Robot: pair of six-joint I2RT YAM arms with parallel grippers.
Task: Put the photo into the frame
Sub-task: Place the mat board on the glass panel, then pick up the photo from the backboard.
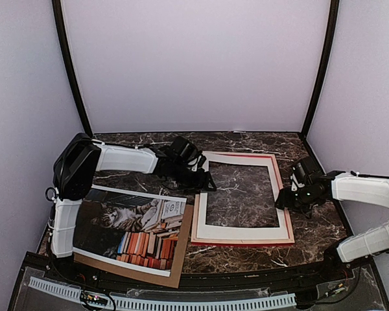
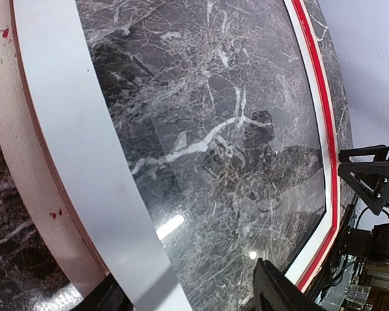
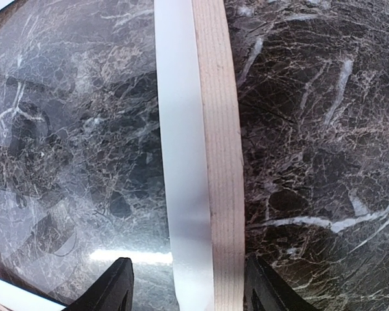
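Lying face-up left of frame (image 1: 246, 244), photo (image 1: 129, 233) runs long-axis left-right; left tool (image 1: 204, 181) and right tool (image 1: 285, 201) open, empty, astride frame rails.

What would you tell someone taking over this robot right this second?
Left claw: open, over the left side of the frame, holding nothing.
Right claw: open, astride the frame's right rail, not clamped on it.
Frame: flat on the table, pale wood side up, with the white mat lying in it.
Photo: picture side up on the brown backing board, left of the frame; neither claw touches it.
Done: frame and mat are laid out.
Left: pick up the photo and lay it in the frame.
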